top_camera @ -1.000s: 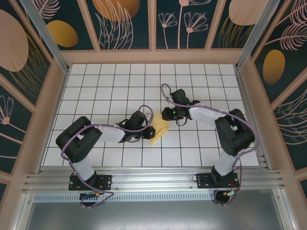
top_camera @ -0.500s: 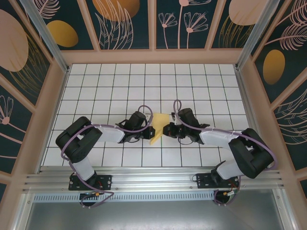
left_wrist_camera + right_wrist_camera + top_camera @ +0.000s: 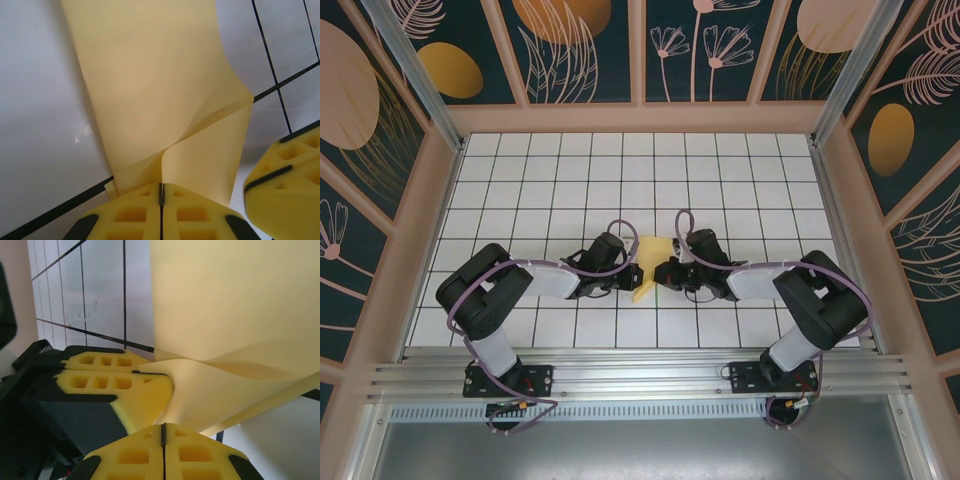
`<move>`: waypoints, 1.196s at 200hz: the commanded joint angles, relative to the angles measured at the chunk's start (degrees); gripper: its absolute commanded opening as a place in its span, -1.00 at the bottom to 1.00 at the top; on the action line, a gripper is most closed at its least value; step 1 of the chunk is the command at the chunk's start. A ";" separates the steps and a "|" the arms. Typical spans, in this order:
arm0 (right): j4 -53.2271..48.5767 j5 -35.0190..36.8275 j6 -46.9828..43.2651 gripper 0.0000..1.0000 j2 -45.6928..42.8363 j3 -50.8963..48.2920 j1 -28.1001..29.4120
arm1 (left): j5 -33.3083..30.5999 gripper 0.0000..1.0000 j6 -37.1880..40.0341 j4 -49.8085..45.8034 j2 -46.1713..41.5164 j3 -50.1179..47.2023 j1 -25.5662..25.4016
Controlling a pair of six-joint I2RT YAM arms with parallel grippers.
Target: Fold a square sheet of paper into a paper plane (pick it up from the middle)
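Left gripper (image 3: pixel 161 192): pads clenched flush on the sheet of paper (image 3: pixel 150 90). The sheet's near edge is pinched in the seam and buckles into a raised fold just above it.

Right gripper (image 3: pixel 163 432): also clamped tight on that sheet, with paper bulging out of its seam. The left fingers sit just beside it, at left of frame.

Top view: both grippers meet tip to tip at frame centre. The creased yellow sheet sits between them on the white grid table (image 3: pixel 570 180), one corner pointing toward the bottom of frame. The arms reach in from lower left and lower right.
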 commanded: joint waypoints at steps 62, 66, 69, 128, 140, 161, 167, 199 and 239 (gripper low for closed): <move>4.78 -1.13 0.05 -0.85 3.74 0.44 -0.54 | -1.47 -0.84 -0.99 -1.08 -0.63 -1.81 0.11; 4.91 -1.10 0.03 -0.85 3.92 0.35 -0.56 | -1.44 -0.84 -1.08 -0.99 -0.58 -1.85 0.14; 4.90 -1.09 0.01 -0.85 4.01 0.35 -0.62 | -1.49 -0.84 -1.12 -0.95 -0.58 -1.93 0.18; 4.49 0.07 0.18 -0.84 6.27 -0.57 -0.82 | -1.94 -0.84 -1.34 -0.91 -0.58 -2.55 0.11; 3.80 0.62 0.25 -0.84 6.12 -0.64 -0.84 | -2.06 -0.84 -1.16 -1.24 -0.59 -2.59 0.18; 1.52 1.12 -0.17 -0.83 5.62 0.20 -0.90 | -2.55 -0.85 -1.21 -1.43 -0.60 -2.85 0.16; 1.26 0.76 -0.11 -0.83 5.20 0.46 -1.03 | -2.59 -0.85 -1.16 -1.47 -0.58 -2.86 0.11; 2.05 -0.79 0.54 -0.80 0.84 0.03 -3.25 | -2.58 -0.85 -1.06 -1.87 -0.71 -2.94 0.12; 3.11 -4.05 0.26 -0.81 1.76 0.93 -4.35 | -2.53 -0.85 -0.99 -1.62 -0.74 -2.78 0.16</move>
